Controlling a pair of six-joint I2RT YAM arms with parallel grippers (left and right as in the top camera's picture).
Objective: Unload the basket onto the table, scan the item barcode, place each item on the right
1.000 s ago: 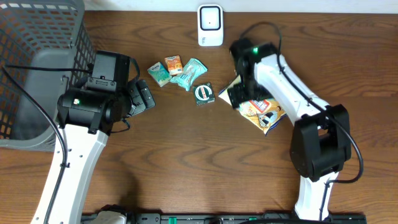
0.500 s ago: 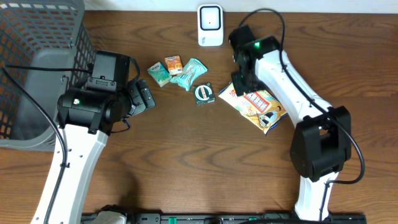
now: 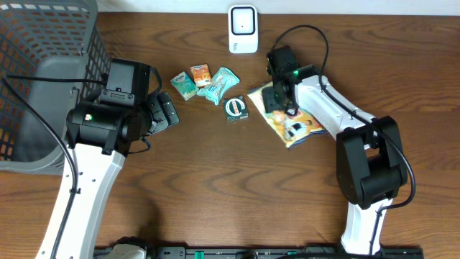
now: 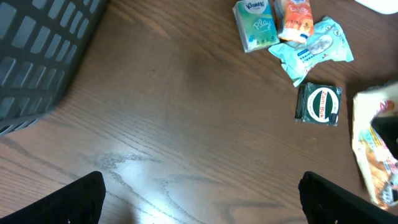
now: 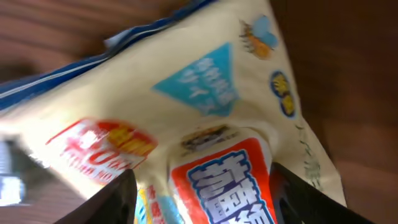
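The right end effector [image 5: 205,196] is low over the snack bag [image 3: 296,125], whose printed face fills the space between its 2 fingers [image 5: 115,199] in the wrist view. In the overhead view the bag shows right of centre in the upper half of the frame, below and right of the white scanner [image 3: 243,29] at the top edge. Whether the bag is clear of the desk [image 4: 174,124] cannot be told. The left end effector [image 4: 208,199] stands wide open over bare wood, holding nothing. Between the arms lie 4 small packets: a tissue pack [image 3: 183,85], an orange packet [image 3: 200,75], a teal pouch [image 3: 219,85] and a dark square packet [image 3: 236,108]. A grey basket [image 3: 43,29] fills the upper left.
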